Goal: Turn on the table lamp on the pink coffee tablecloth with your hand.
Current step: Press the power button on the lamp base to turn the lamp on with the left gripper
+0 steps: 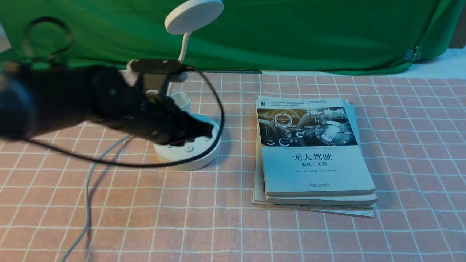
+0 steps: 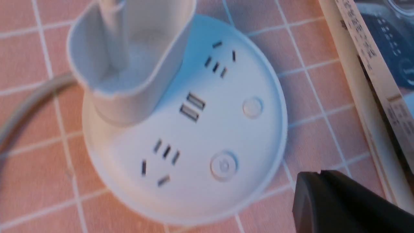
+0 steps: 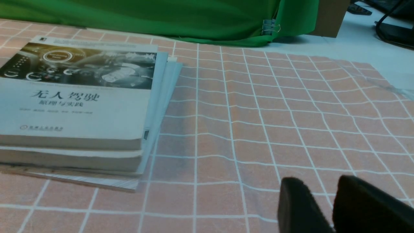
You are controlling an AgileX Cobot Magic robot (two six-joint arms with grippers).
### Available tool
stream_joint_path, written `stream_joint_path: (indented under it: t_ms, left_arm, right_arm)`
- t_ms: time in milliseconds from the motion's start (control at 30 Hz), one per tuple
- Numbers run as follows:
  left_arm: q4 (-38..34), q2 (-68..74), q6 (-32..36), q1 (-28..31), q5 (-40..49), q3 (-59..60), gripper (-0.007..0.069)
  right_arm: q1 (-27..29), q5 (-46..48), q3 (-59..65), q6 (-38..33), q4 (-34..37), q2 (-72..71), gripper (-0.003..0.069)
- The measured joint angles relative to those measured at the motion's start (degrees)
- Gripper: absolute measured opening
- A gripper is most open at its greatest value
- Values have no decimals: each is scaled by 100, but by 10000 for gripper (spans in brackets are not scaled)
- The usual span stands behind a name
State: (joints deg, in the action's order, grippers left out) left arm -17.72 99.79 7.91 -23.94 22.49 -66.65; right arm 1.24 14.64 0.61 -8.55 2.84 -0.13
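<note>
Salmon-pink tablecloth (image 1: pixel 309 240) spread beneath everything; white lamp (image 1: pixel 189 166) just left of centre, left of the book stack (image 1: pixel 313 171). Left gripper (image 1: pixel 209 130) closed, empty, slanting over the base, probably to make one narrow prodding tip for the power-marked button (image 2: pixel 223 165). Right gripper (image 3: pixel 318 183) slightly open, holding nothing, likely unneeded
</note>
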Motion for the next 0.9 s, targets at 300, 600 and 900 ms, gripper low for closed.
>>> stream_joint_path:
  t_ms: [300,600,900]
  left_arm:
    - [288,1287,-189,-29,336,-1211,21]
    - [405,1540,-184,-33,262,-1249,21]
    - [412,1775,-184,-28,227,-1403,21]
  right_arm:
    - [0,0,0,0,0,0,238]
    - [0,0,0,0,0,0,238]
    - [0,0,0,0,0,0,238]
